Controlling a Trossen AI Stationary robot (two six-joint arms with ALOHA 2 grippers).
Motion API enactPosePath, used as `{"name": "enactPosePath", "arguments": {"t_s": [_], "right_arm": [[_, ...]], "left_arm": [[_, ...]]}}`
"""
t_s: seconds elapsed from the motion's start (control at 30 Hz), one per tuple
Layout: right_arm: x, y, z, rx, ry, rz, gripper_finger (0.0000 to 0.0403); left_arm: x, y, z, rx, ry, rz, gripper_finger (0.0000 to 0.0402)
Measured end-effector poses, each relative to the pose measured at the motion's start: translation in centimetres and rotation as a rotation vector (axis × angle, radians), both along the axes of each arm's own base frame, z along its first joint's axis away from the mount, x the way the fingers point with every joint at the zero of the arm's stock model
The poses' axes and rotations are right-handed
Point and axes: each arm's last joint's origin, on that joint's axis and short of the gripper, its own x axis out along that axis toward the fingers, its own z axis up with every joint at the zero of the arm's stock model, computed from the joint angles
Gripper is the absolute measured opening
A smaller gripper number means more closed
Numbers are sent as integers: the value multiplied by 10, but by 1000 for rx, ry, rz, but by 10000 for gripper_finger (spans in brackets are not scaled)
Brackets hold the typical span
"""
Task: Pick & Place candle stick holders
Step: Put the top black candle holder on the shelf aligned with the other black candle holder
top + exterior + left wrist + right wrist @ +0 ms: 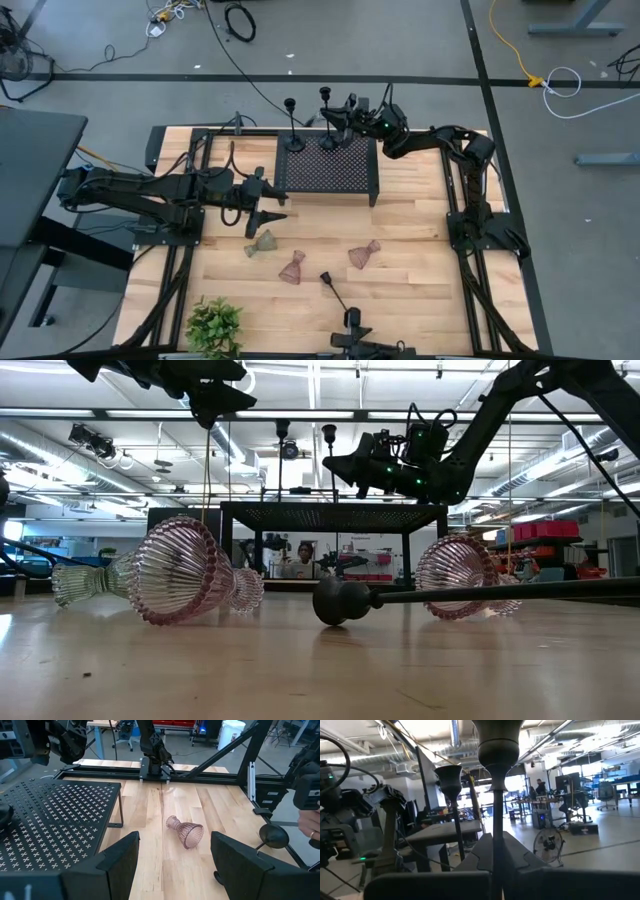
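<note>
Right gripper (333, 118) closed on a tall black metal candlestick holder (327, 122) at the black perforated metal rack's (330, 170) far edge, upper centre.

Near to far: fallen black holder (334, 290), three ribbed glass holders (292, 268), left gripper (270, 203) open, empty. Risk: narrow foot catches the perforations, toppling into the neighbouring standing holder (292, 126).

Bare wood between black mesh stand (328, 164) and fallen glass holders (291, 268), plant (213, 326) blocks near-left corner
</note>
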Motion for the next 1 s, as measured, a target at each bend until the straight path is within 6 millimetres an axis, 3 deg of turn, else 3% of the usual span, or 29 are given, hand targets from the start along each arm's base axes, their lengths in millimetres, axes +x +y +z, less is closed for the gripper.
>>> {"name": "enactPosePath", "arguments": {"t_s": [0.47, 1.0], "right_arm": [[5, 4, -6, 47, 53, 39, 92], [1, 5, 2, 55, 56, 140, 121]], "left_arm": [[0, 0, 0, -7, 1, 1, 248], [0, 0, 0, -36, 1, 9, 248]]}}
